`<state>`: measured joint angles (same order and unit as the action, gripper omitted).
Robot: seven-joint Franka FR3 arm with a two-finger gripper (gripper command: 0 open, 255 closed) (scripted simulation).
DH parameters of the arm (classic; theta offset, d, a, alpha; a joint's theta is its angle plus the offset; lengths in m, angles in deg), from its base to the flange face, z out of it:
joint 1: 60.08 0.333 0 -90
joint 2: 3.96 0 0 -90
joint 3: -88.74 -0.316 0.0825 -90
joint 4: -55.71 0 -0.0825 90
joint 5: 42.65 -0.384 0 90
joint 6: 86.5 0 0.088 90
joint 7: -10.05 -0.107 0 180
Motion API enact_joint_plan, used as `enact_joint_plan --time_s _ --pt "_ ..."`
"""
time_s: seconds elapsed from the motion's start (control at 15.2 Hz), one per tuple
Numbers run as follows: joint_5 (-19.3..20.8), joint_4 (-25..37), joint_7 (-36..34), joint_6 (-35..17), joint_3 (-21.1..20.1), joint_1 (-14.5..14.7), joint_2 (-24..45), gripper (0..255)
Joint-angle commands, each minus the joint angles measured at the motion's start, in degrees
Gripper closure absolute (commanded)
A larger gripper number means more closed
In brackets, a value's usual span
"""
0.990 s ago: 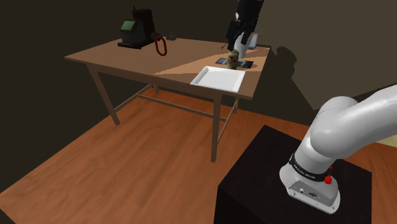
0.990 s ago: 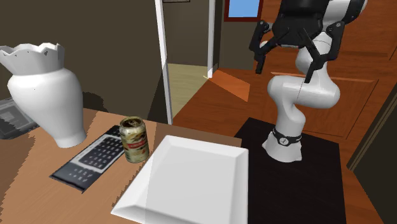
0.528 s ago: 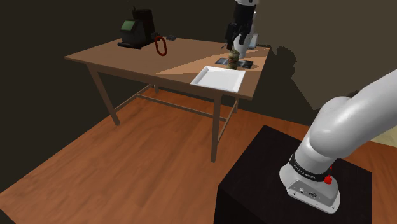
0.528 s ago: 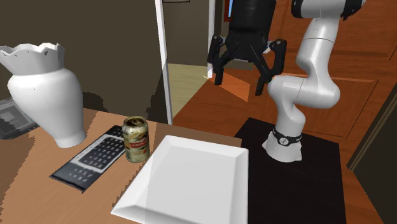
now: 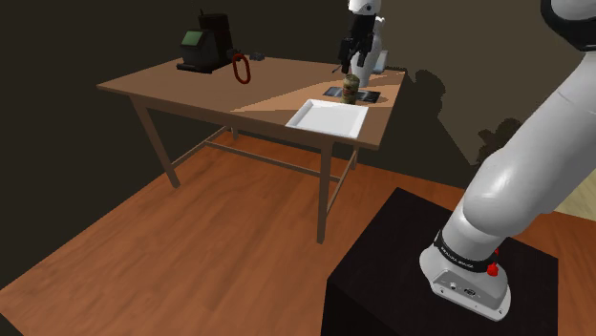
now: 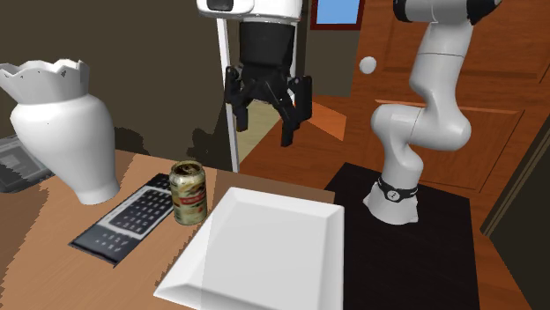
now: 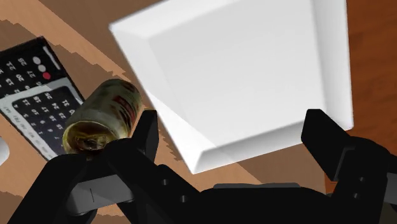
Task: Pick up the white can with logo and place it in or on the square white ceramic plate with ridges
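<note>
An olive-gold can [image 6: 188,194] with a red logo stands upright on the table, just off the square white plate [image 6: 264,255] toward the second exterior view's left. My gripper [image 6: 263,128] hangs open in the air above them, a little to the right of the can, holding nothing. In the wrist view the can [image 7: 105,118] lies just outside one finger, and the plate [image 7: 242,70] spans the gap of the gripper [image 7: 232,127]. In the shoulder view the gripper [image 5: 351,52] is over the can [image 5: 351,89] at the table's far corner, with the plate [image 5: 328,117] nearer.
A dark keypad device [image 6: 132,216] lies flat beside the can, and a tall white vase [image 6: 66,132] stands behind it. On the wooden table [image 5: 191,91], a dark machine [image 5: 205,43] and a red loop [image 5: 241,69] sit at the far left. The black stand [image 5: 430,277] is at lower right.
The arm has stretched out and carried the open gripper toward the second exterior view's left and lower, from beside the robot's base to above the can and plate. The can and plate stayed put.
</note>
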<state>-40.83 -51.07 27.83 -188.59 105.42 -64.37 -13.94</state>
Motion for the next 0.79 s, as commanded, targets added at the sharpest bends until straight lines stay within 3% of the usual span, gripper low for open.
enact_joint_plan --time_s 0.0,0.4,0.73 --pt "-1.03 3.38 2.35 -0.02 1.41 -0.54 4.57 0" --pt "-5.24 16.96 9.62 2.88 4.67 -3.93 19.04 0" --pt "-9.03 31.51 14.41 7.42 5.57 -8.65 32.10 0"
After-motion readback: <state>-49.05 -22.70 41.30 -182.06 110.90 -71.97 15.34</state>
